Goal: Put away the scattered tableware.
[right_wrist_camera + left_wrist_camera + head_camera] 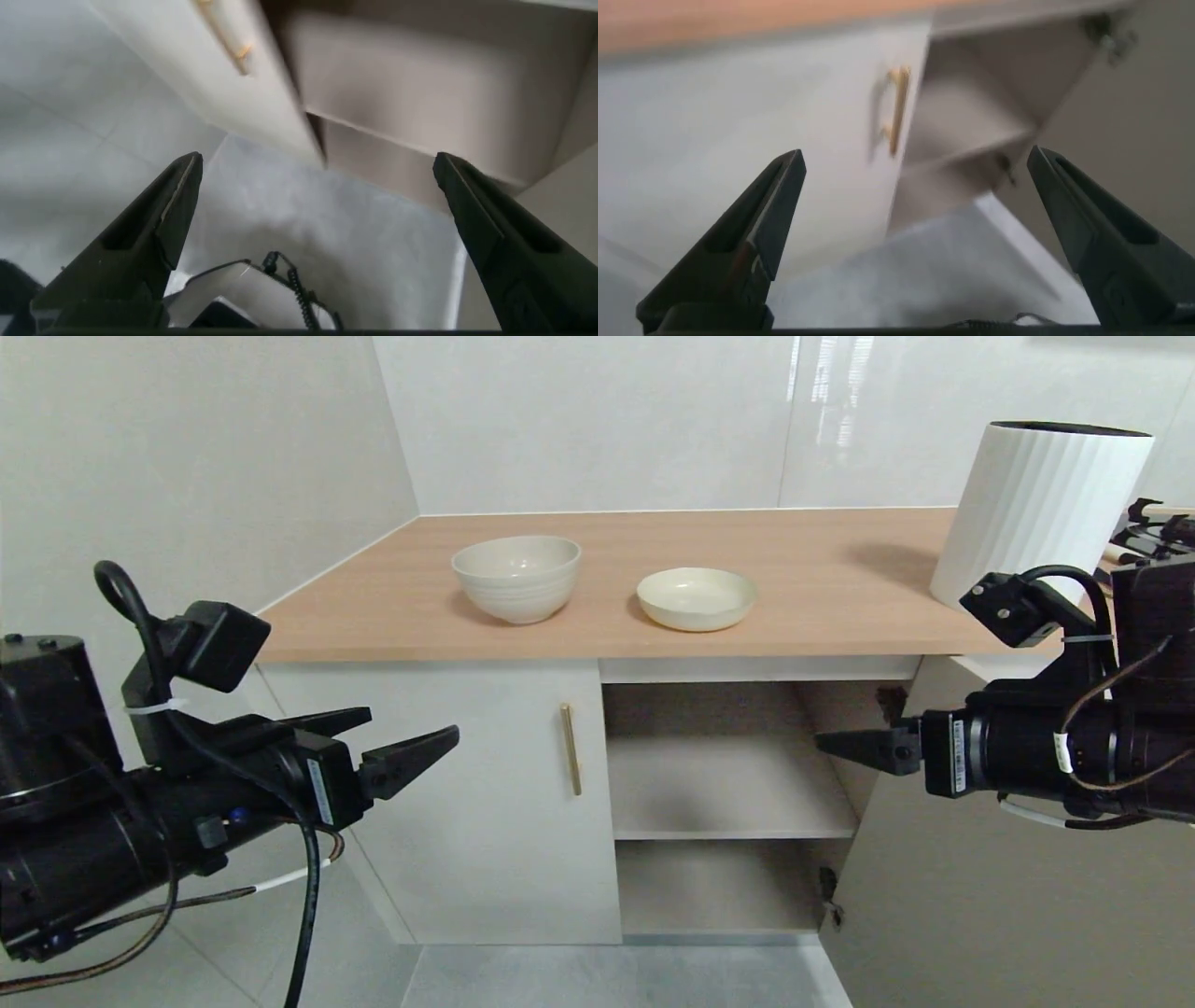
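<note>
While hanging low, both spread wide and empty: left gripper (411, 723), right gripper (826, 742).
Bowl (516, 577) on countertop (840, 579) at 1 o'clock from left gripper, well apart; shut cabinet door (467, 803) below; shallow dish (695, 597) at 11 o'clock from right gripper, above open shelf (728, 798); ribbed container (1046, 513) at 1 o'clock.

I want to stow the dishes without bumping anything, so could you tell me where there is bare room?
Both shelves of the open cabinet are bare, between the closed door and the open door. The countertop is free between the shallow dish and the white ribbed container; bowl and dish sit closer together.
</note>
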Available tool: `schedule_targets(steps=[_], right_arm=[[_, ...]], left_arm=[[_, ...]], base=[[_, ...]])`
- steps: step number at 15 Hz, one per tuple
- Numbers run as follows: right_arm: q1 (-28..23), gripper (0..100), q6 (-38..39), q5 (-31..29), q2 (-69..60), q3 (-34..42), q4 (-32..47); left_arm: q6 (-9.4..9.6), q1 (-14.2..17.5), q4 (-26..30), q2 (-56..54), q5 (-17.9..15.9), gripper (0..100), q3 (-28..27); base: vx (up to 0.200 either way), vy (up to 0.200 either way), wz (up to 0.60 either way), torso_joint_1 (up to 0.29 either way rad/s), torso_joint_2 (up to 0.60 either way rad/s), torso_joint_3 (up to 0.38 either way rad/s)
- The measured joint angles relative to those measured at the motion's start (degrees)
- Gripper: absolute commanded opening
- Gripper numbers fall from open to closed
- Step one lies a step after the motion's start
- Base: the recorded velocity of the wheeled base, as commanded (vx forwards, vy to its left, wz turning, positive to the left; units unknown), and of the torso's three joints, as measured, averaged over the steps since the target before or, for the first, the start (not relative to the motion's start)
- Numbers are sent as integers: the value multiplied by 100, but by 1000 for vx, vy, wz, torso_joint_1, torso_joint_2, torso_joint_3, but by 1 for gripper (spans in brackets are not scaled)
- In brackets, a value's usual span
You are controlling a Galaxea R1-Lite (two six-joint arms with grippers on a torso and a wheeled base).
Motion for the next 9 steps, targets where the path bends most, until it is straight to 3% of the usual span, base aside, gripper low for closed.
schedule_targets(steps=[7, 9], right_arm=[[-6, 100, 48, 18, 9, 6, -2], [16, 100, 46, 27, 11, 6, -6]], left_arm=[[13, 151, 4, -54, -13, 100, -56], [-20, 173, 16, -61, -9, 100, -76]], base=[[0, 0, 0, 0, 0, 0], [0, 200, 0, 0, 2, 0]])
